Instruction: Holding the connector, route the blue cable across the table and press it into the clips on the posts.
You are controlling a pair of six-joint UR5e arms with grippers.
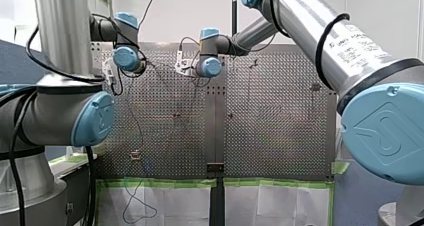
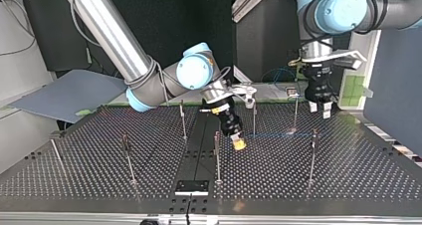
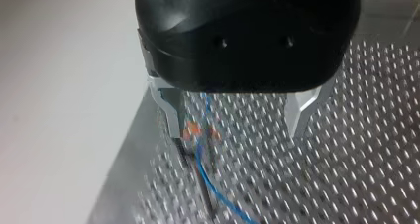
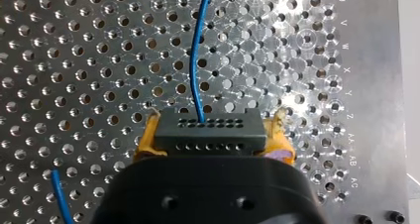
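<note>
A perforated metal table [image 2: 99, 155] carries several thin upright posts [image 2: 217, 155], with two robot arms reaching over it. In the top view my right arm comes in from the view's left, and the right gripper [image 2: 238, 143] tilts down close to the table near its middle. The right wrist view shows its yellow pads [image 4: 146, 140] clamped on the two ends of a black connector [image 4: 212, 130], a small block with rows of tiny holes. The blue cable [image 4: 195, 60] leaves the middle of the connector and runs ahead over the table's holes. In the top view it shows as a faint blue line low over the table, from the connector toward the view's right. There the left gripper [image 2: 320, 109] hangs upright above the table's far edge. In the left wrist view its metal fingers [image 3: 168, 112] stand spread wide apart and hold nothing. An orange clip [image 3: 195, 131] on a post sits just inside one finger, with the cable passing it. Blur hides whether the cable is seated in the clip.
</note>
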